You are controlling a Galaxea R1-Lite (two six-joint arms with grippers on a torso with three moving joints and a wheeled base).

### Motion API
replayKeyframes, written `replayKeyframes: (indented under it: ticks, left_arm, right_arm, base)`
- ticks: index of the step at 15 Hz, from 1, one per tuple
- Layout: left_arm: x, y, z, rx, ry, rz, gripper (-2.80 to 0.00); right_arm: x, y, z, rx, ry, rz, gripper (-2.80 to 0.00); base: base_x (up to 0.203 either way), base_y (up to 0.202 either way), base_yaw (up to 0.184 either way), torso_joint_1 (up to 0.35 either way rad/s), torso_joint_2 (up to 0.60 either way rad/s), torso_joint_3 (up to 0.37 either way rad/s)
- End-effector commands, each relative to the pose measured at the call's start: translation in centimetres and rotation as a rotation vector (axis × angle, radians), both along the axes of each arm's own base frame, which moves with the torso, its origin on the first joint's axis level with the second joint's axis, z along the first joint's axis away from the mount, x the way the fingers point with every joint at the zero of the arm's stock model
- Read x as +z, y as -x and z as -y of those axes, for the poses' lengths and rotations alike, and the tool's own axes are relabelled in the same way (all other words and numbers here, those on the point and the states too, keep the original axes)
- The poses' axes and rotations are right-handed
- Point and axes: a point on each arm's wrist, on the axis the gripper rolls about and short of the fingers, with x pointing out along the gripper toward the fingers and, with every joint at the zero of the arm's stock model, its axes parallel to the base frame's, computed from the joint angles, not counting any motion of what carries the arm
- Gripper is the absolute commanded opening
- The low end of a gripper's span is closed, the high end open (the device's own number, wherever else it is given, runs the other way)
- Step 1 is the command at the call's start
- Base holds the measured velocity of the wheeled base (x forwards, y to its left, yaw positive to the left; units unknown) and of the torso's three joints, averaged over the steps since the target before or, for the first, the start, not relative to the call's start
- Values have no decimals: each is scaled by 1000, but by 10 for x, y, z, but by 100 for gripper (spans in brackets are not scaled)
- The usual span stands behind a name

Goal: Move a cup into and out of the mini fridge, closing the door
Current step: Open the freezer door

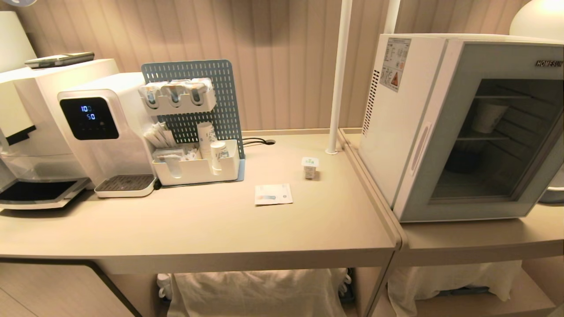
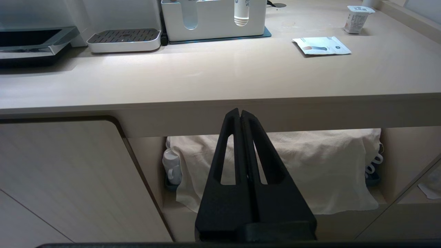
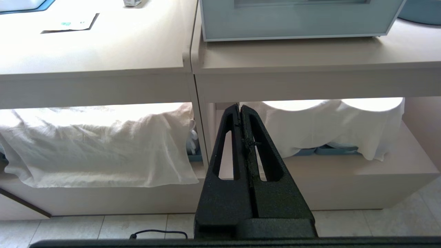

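Observation:
The cup [image 1: 310, 167], a white paper cup, stands on a shelf inside the mini fridge [image 1: 405, 123]; the left wrist view does not show the cup. The fridge's door [image 1: 484, 132], pale grey-blue round dark glass, is closed, and its lower frame [image 3: 296, 19] shows in the right wrist view. Neither arm appears in the head view. My left gripper [image 2: 239, 112] is shut and empty, held below the counter's front edge. My right gripper [image 3: 240, 107] is shut and empty too, low in front of the shelf under the fridge.
A water dispenser [image 1: 94, 127] and a pegboard organiser [image 1: 194, 132] with paper cups stand at the left. A flat sachet [image 1: 273, 194] lies near a small white tub. A white pole [image 1: 339, 75] rises beside the fridge. Cloth-covered items [image 2: 303, 165] fill the shelves below.

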Motion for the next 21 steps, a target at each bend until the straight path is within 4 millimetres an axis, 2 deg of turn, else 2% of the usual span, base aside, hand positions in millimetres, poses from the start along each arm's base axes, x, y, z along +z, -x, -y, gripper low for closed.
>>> replayKeyframes:
  ticks: [1, 12, 21]
  left_arm:
    - [0, 0, 0, 0, -1, 0, -280]
    - [0, 0, 0, 0, -5, 1, -280]
    - [0, 0, 0, 0, -7, 2, -280]
  right_arm:
    - [0, 0, 0, 1, 0, -3, -280]
    - [0, 0, 0, 1, 0, -3, -280]
    - [0, 0, 0, 1, 0, -3, -280]
  base:
    - [0, 0, 0, 0, 0, 0]
    - [0, -5, 0, 0, 0, 0]
    - [0, -179, -2, 2, 3, 1]
